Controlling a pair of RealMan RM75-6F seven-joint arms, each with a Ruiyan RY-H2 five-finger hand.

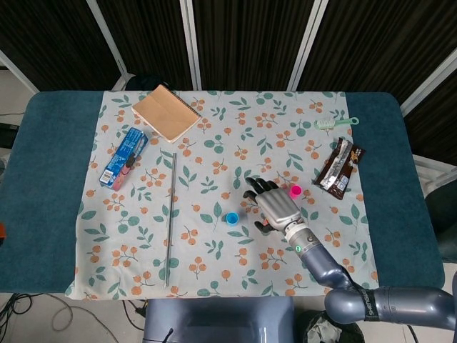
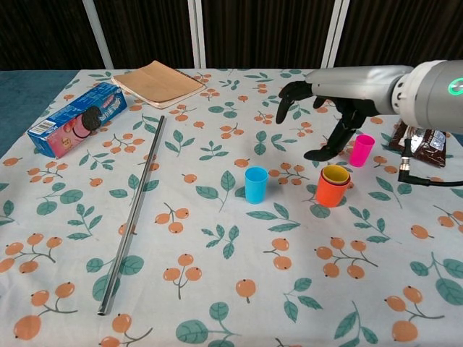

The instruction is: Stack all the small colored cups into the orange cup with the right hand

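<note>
The right robot hand (image 2: 318, 108) hovers empty, fingers spread, above and to the right of the upright blue cup (image 2: 255, 184), which stands left of the orange cup (image 2: 332, 190).

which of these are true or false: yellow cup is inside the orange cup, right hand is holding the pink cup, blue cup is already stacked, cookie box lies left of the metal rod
1. The yellow cup sits nested in the orange cup: true.
2. The right hand holds the pink cup: false. The hand hovers open above the cloth, and the pink cup stands alone beside it.
3. The blue cup is stacked: false. It stands by itself on the cloth, left of the orange cup.
4. The cookie box lies left of the metal rod: true.
</note>
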